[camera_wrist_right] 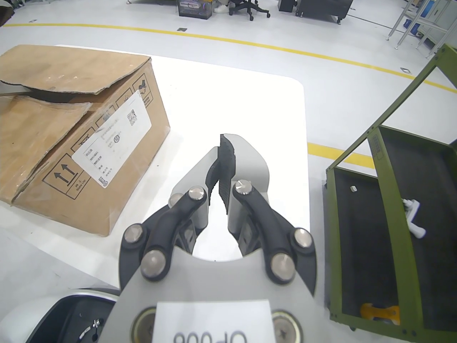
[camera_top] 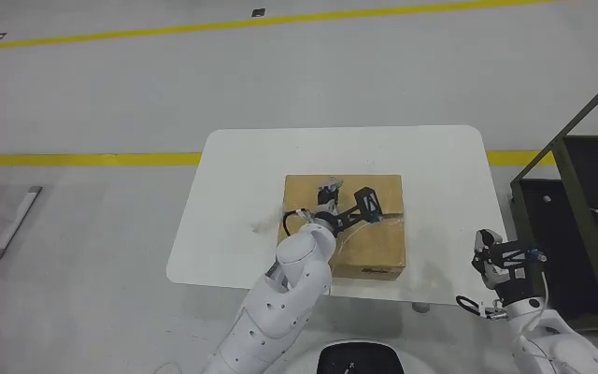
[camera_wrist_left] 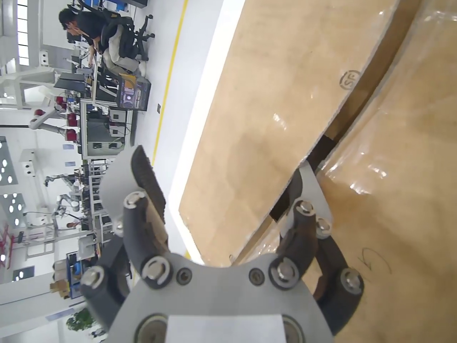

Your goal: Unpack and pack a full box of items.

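A white tabletop point(camera_top: 243, 187) with rounded corners is seen, and the task's brown cardboard box point(camera_top: 383, 248) is set on it, near the middle. The left tool point(camera_wrist_left: 221, 167) is held over the box top with its fingers spread wide. One ribbed black pad point(camera_wrist_left: 146, 180) is kept clear of the cardboard, while the other finger point(camera_wrist_left: 307, 194) is placed at the dark gap between the two top flaps. The far flap point(camera_wrist_left: 271, 73) is raised a little above the near flap point(camera_wrist_left: 392, 144), and its pale cut edge is shown between the fingers. Both flaps are flat, matte cardboard streaked with glossy clear tape. What is packed inside cannot be told through the narrow gap. In the right wrist view the flap edges are seen torn and wavy, and a white rectangular label point(camera_wrist_right: 112, 137) is stuck on the box side beside printed arrows. The right tool point(camera_wrist_right: 223, 151) is held near the tabletop's right edge, well apart from the box, with its ribbed pads pressed together on nothing. Farther right a green metal-framed cart point(camera_wrist_right: 387, 198) is stood on the floor. Its tray is lined with dark matting, and a white plastic piece point(camera_wrist_right: 414, 215) and a flat yellow piece point(camera_wrist_right: 378, 312) are laid in it.
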